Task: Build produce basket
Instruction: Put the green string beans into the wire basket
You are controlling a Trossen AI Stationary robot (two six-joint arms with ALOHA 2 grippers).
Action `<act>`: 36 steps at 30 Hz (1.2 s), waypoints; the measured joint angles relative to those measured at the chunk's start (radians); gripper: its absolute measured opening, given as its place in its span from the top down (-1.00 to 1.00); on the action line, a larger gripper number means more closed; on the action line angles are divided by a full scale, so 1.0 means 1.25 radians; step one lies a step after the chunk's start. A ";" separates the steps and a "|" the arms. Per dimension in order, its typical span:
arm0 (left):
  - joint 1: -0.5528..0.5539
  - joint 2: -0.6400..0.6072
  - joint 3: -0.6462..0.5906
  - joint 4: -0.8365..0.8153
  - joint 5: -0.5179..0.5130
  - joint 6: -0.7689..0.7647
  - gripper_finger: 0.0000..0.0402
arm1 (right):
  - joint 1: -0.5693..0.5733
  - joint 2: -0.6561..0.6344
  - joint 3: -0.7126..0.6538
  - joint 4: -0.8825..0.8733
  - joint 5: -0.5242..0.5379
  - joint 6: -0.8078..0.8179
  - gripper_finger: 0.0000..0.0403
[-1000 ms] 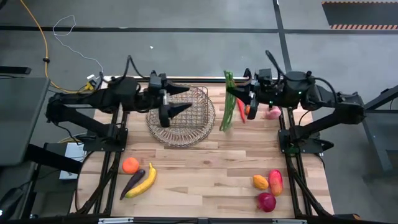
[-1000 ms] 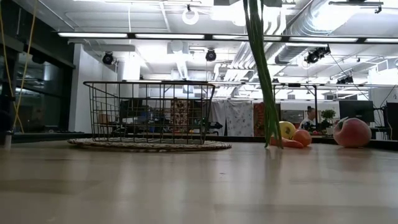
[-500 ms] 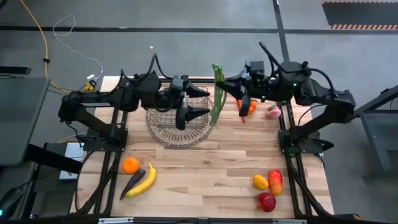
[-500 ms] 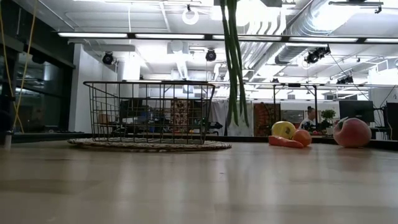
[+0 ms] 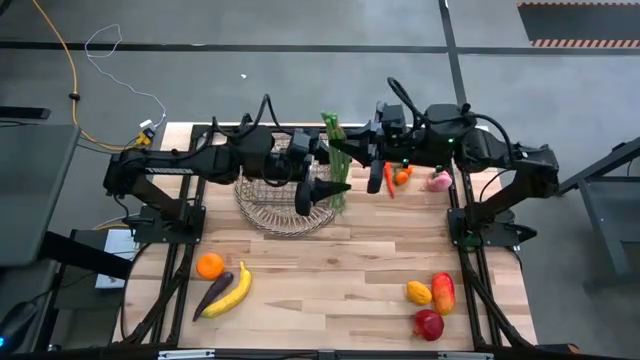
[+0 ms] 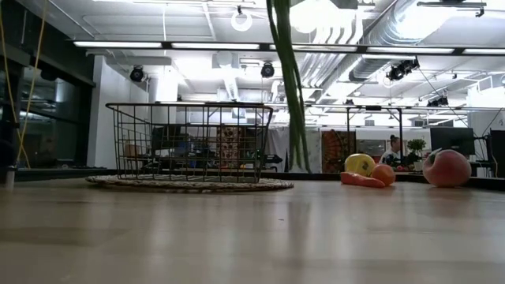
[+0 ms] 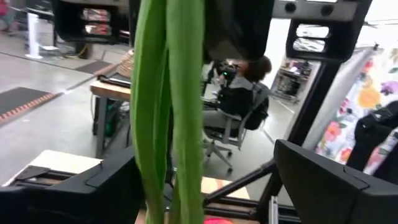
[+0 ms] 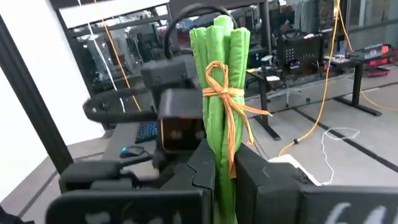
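Grey floor (image 5: 300, 25) surrounds the wooden table (image 5: 330, 270); beyond it, an open workshop with ceiling strip lights (image 6: 158, 44) and ducts (image 6: 371, 31).

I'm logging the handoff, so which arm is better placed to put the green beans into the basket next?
Left. The right gripper still clamps the green beans, hanging at the basket rim. The left gripper is open and holds nothing.

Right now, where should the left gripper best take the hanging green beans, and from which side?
Probably the middle of the green beans, from the basket side: they hang upright from the right gripper, below the tie, and the open left gripper is already beside them.
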 joint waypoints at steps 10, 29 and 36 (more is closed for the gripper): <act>-0.003 0.026 -0.001 -0.028 0.018 -0.008 -0.60 | 0.000 -0.016 0.000 0.118 -0.014 -0.047 0.98; -0.016 0.139 -0.001 -0.045 -0.037 0.032 -0.60 | 0.000 -0.062 0.000 0.148 -0.020 -0.067 0.98; -0.016 0.167 -0.001 -0.058 -0.057 0.047 -0.60 | 0.000 -0.077 0.000 0.149 -0.021 -0.067 0.98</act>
